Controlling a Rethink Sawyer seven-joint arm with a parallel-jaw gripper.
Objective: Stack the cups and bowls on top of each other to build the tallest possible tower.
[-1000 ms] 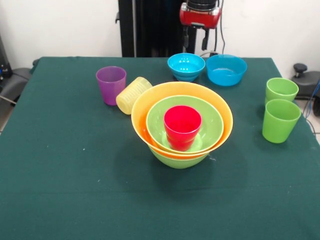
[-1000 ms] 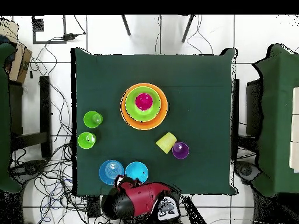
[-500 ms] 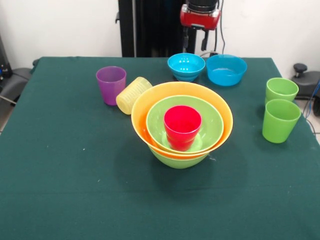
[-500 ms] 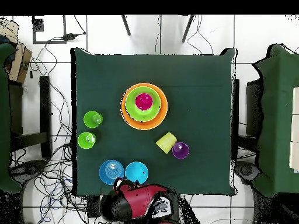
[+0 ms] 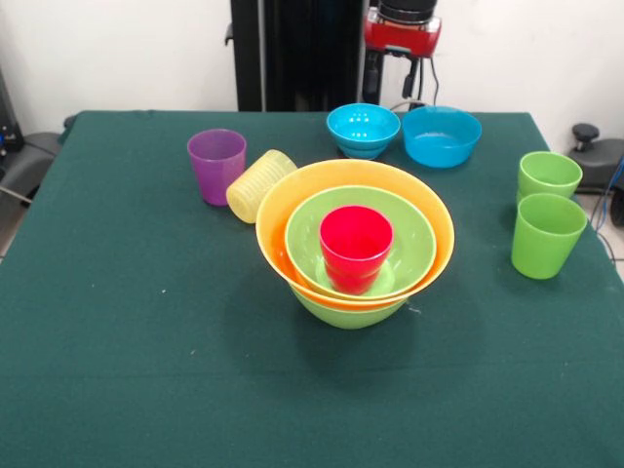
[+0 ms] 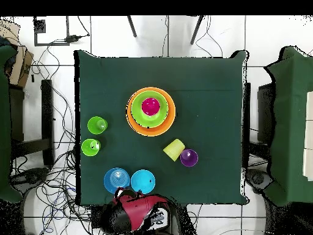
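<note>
Red and black, the gripper (image 5: 401,60) hangs at the top edge of the front view, behind the two blue bowls (image 5: 364,129); whether it is released or clenched cannot be told. Mid-table stands the tower (image 5: 355,244): a lime bowl, the orange bowl, another lime bowl, and a red cup upright inside. Left of the tower stands a purple cup (image 5: 216,165), touching a yellow cup (image 5: 258,184) lying on its side. Right of the tower, two green cups (image 5: 547,234) stand close together.

From overhead, the gripper (image 6: 137,211) sits below the table's bottom edge, well apart from the tower (image 6: 151,111), with the blue bowls (image 6: 142,181) between them.
</note>
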